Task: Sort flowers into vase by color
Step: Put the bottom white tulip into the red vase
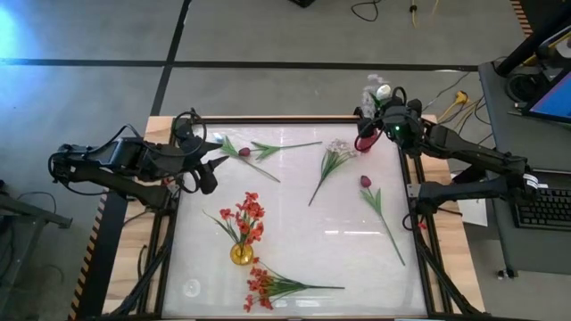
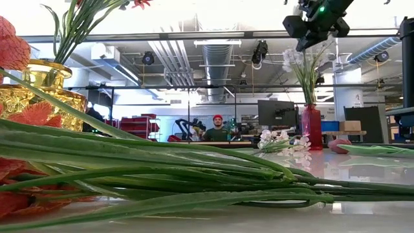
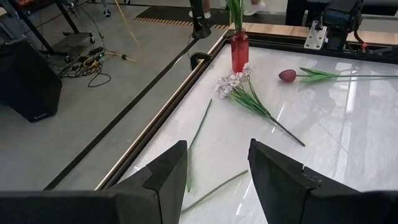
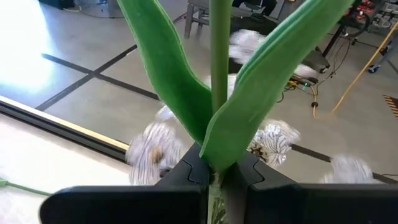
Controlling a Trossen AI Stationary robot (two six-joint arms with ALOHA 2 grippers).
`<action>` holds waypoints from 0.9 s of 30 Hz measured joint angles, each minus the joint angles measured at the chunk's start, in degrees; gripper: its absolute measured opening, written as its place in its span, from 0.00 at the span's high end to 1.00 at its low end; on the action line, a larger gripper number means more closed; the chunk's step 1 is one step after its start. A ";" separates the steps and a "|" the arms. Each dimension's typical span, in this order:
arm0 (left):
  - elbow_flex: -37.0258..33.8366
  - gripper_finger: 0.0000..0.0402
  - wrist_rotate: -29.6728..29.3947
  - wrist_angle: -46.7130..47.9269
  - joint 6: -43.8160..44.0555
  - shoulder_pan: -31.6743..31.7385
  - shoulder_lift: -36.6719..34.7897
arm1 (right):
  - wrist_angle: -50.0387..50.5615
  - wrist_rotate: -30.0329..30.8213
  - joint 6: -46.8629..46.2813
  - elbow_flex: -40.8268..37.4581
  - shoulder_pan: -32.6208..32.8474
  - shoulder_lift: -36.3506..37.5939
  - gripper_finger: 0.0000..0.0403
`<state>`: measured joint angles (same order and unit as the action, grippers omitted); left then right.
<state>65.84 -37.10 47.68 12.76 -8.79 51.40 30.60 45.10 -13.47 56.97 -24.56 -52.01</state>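
right gripper point(image 1: 382, 114): at 1 o'clock corner of the tabletop point(image 1: 294, 223), above the red vase point(image 1: 363, 143); fingers point(image 4: 186, 171) clenched on the green stem of a white tulip point(image 4: 214, 93), two leaves fanning up past the fingers, pale blossoms behind.
left gripper point(image 1: 219, 163): at 10 o'clock edge, fingers point(image 3: 168, 174) spread, nothing between them, aimed across the tabletop.
red vase: upright at 1 o'clock corner, green stems in it in the low view, under the right gripper.
gold vase point(image 1: 241, 254): at 7 o'clock of centre, holds red-orange sprays point(image 1: 245, 217).
loose red-orange spray point(image 1: 263, 287): flat at 6 o'clock, just below the gold vase, stem pointing to 3 o'clock.
loose white spray point(image 1: 335, 156): flat near 12 o'clock, blossoms just beside the red vase, stem running to 7 o'clock.
maroon tulip A point(image 1: 244, 152): flat at 11 o'clock, just ahead of the left gripper.
maroon tulip B point(image 1: 366, 182): flat at 2 o'clock, stem running to 5 o'clock.
writing: none readable, no labels or brands legible.
background: person with red headwear point(image 2: 217, 129) seated far behind the tabletop in the low view.
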 joint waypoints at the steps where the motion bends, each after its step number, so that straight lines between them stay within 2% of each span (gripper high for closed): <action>1: 0.00 0.61 0.00 0.01 -0.01 0.00 0.00 | -0.05 0.00 0.00 0.00 0.00 0.03 0.97; 8: 0.00 0.61 0.00 0.10 0.00 0.00 0.00 | -2.45 -0.63 -0.02 0.00 0.00 1.07 0.97; 20: 0.00 0.61 0.00 0.13 0.00 0.01 0.02 | -2.13 -0.04 0.02 0.00 -0.15 5.33 0.97; 27: 0.00 0.61 0.00 0.20 0.00 0.01 0.02 | -0.49 -0.02 -0.42 0.00 -0.13 5.09 0.97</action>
<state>65.84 -37.10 47.88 12.77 -8.78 51.42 30.10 45.08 -13.89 56.97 -24.69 -46.92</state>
